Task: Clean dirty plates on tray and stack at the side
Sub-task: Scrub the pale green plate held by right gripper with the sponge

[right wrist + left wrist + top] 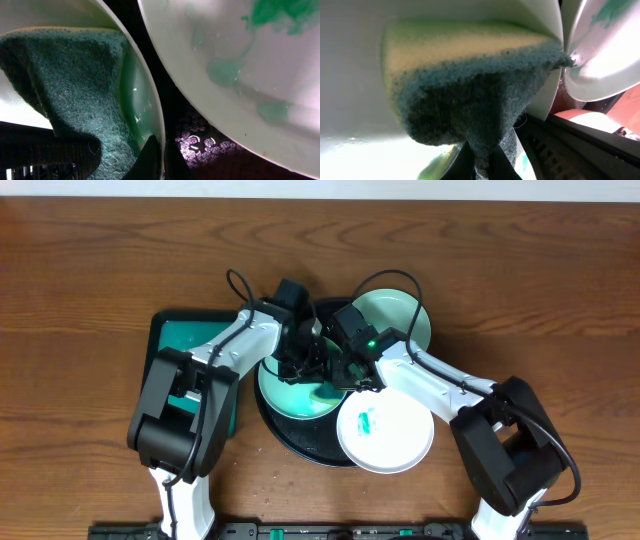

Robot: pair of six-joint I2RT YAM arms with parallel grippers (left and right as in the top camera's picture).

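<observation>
At the far left of the overhead view we see a green rect. tray [178, 340] on the wooden counter [80, 280], partly under the left arm [215, 360]. Next comes the black tray [300, 448], round w/ a low rim, at the centre of the counter & carrying all 3 plates.

The near mint plate [285, 395] is on the tray's left half, w/ a green & yellow sponge toward its right side. The left fingers [303, 358] are over its right side, clamped tight on the sponge [470, 85]. In the left wrist view the sponge shows yellow foam on top & a dark green scrub side below, pressed against the plate's pale inside.

Just to the right, the right fingers [347, 372] are pinched narrow on that same plate's rim. In the right wrist view we see 1 finger on each side of the rim, w/ the sponge's green pad inside the plate to the left. We can't tell whether the plate is lifted off the tray or only tilted.

The far mint plate [405, 315] sits at the tray's back right, hanging past the rim, partly under the right arm [440, 385]. The white plate [395, 445] lies at the front right, also overhanging, w/ a small green smear [366, 421] near its middle. In the right wrist view it is close beside the held rim but apart from it.
</observation>
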